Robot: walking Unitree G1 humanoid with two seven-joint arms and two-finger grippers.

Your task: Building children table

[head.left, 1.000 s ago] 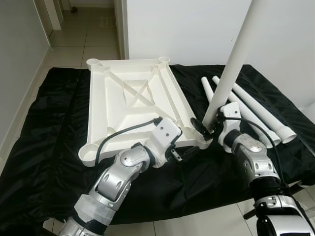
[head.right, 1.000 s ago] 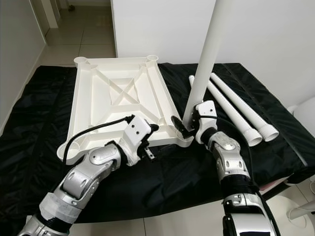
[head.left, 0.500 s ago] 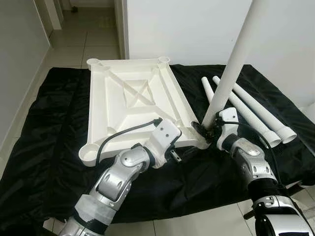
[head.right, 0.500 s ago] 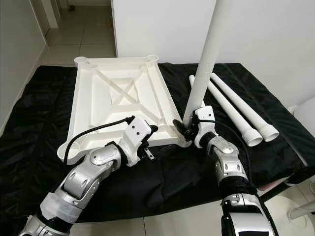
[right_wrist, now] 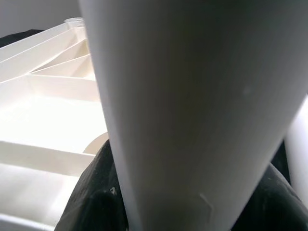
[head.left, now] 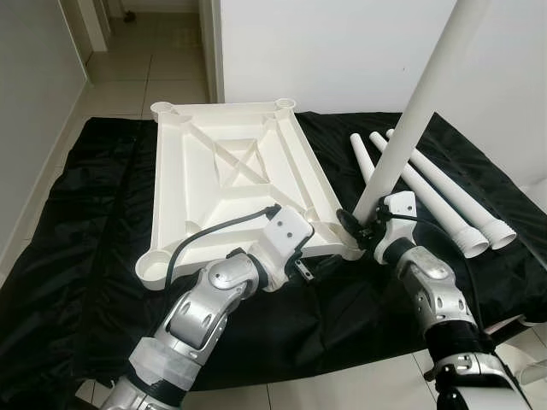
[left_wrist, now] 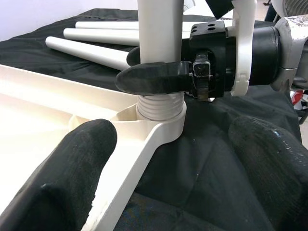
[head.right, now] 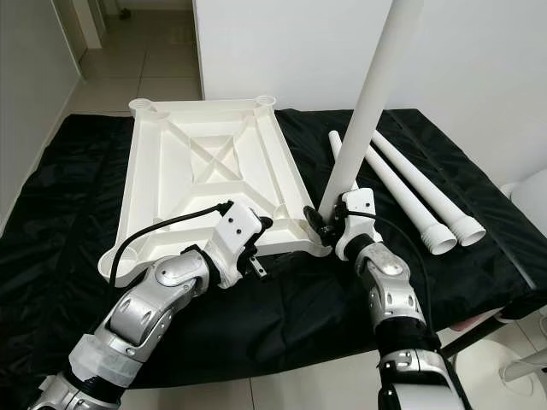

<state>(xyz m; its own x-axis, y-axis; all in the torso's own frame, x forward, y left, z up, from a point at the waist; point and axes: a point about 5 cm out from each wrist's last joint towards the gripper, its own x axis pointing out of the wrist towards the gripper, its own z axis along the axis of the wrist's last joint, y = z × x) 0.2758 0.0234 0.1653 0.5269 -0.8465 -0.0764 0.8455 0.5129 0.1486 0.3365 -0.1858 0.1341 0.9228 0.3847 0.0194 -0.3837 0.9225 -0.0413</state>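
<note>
Black cloth (head.left: 77,256); right jaws pinching tubular leg (head.left: 410,120) in ribbed tabletop (head.left: 231,171); left jaws spread.

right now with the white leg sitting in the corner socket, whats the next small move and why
Probably twist the long white plastic leg further into the corner socket of the upturned white tabletop. The right gripper clamps it just above the socket, threads show above the rim, and the leg leans. The left gripper sits at that corner's edge.
</note>
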